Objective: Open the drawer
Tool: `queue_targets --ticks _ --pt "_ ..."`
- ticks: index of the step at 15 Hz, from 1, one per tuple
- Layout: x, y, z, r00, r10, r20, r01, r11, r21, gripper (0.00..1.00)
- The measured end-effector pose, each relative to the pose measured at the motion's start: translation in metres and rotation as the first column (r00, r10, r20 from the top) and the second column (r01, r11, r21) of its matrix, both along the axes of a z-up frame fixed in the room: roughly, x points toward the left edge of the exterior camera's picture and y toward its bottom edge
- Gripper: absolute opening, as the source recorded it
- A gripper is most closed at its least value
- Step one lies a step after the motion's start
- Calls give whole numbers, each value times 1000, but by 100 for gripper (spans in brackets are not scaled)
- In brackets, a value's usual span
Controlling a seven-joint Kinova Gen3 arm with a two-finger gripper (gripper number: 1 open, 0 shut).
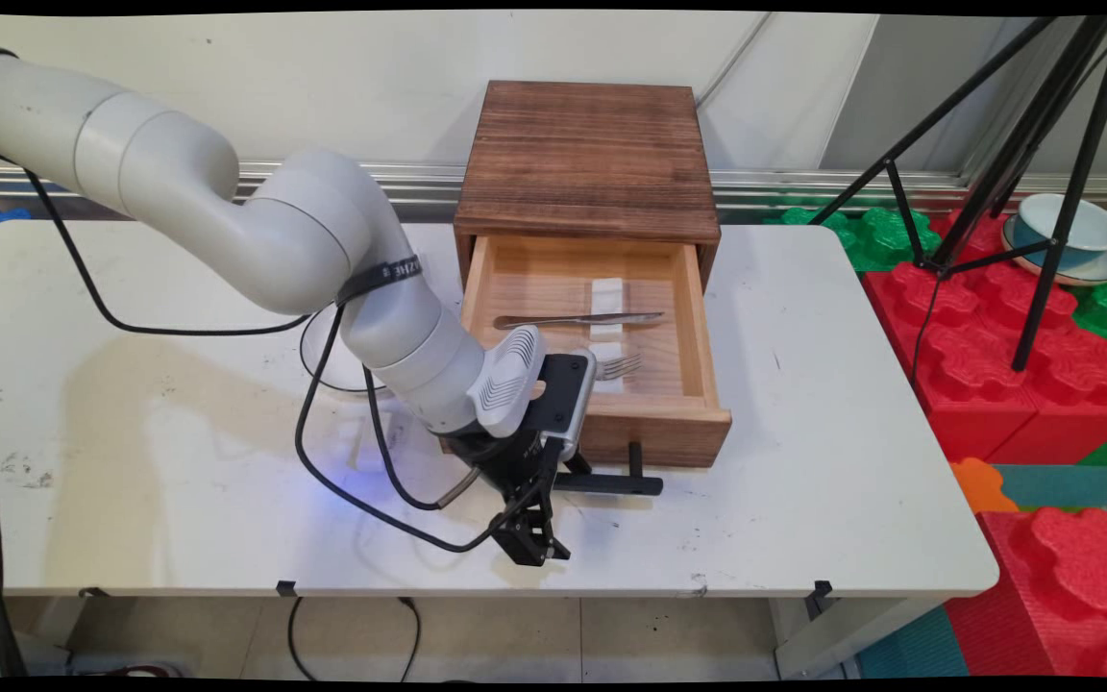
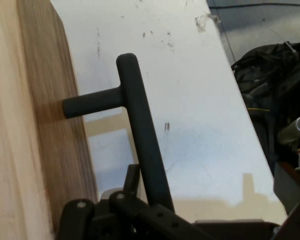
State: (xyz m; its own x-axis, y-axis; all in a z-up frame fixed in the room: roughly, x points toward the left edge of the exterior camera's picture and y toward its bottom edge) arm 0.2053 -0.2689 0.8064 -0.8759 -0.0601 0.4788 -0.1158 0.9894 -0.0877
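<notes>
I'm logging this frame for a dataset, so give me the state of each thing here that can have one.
Wooden drawer: pulled open out of the dark brown wooden box.
Black bar handle: on the drawer front, beside the gripper.
Black two-finger gripper: low over the white table; fully open.
Silver knife: lying flat in the drawer.
Silver fork: lying flat in the drawer, partly hidden by the arm.
</notes>
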Motion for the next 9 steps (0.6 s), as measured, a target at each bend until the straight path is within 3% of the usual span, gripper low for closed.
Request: queue_targets --ticks 9 --pt "1 10 3 1000 5 -2 -5 1000 4 100"
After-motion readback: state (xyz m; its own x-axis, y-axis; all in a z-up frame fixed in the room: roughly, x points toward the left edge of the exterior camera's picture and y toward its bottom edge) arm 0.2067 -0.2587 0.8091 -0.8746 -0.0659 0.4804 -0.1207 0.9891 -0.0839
